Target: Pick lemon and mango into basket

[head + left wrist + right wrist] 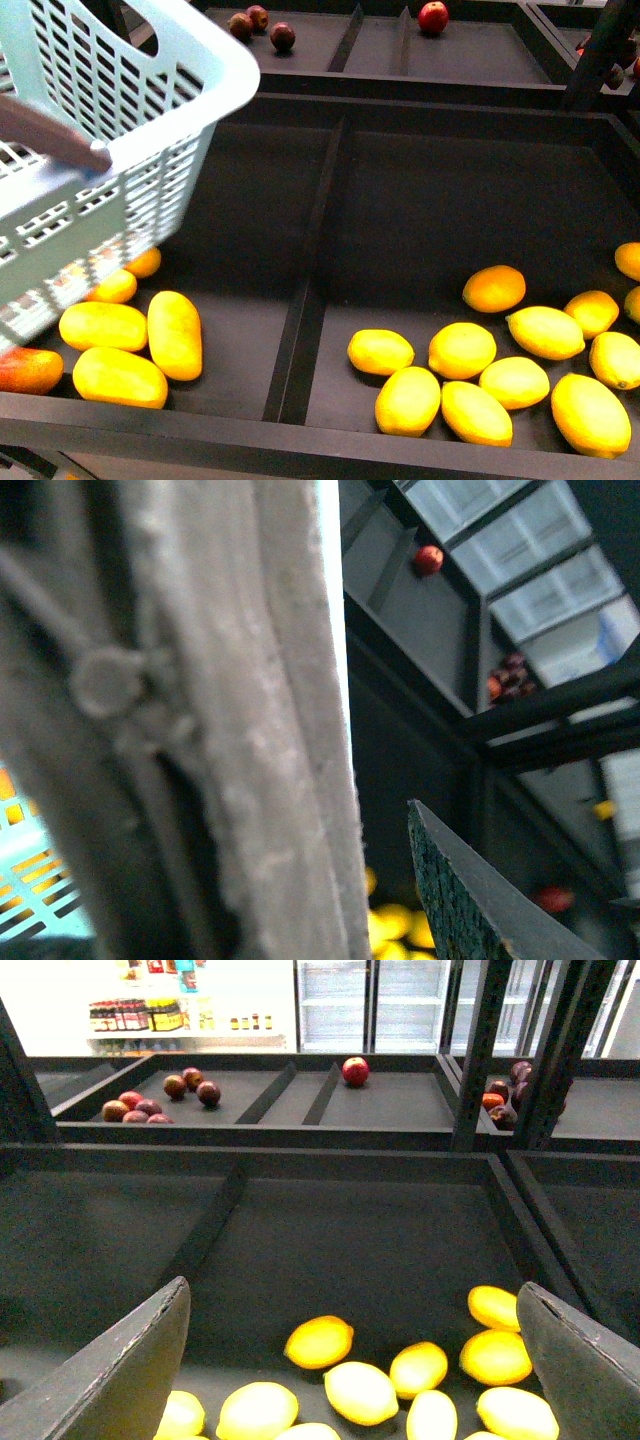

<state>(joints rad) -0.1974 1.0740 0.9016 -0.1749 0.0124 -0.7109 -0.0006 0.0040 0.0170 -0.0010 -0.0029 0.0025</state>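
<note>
Nearest to our front camera is the basket (pixel 150 110), light teal with slotted sides. It fills the upper left corner, tilted and raised above the left compartment of the black display tray (pixel 420 200), and its brown handle (pixel 50 135) crosses the near wall. Below it, and partly under it, lie the mangoes (pixel 175 333), yellow and elongated, packed side by side, with one red-orange mango (pixel 30 368) at the left edge. A raised divider (pixel 300 300) separates them from the right compartment, where the lemons (pixel 462 350) lie in a loose cluster near the front rail, several touching. In the left wrist view the handle shows as a blurred brown-grey bar very near the lens, with a patch of teal lattice beside it. One finger (pixel 480 900) of the left end effector (pixel 395 910) stands just beside the bar; this end effector is clamped on the handle. The right end effector (pixel 352 1288) hangs over the lemons with its two fingers spread wide and nothing between them. On the rear tray (pixel 400 1100) lie a red apple (pixel 355 1070) and several dark fruits (pixel 148 1108). Bottles (pixel 135 1015) on a store shelf far behind carry labels, but the writing is too small to read.
</note>
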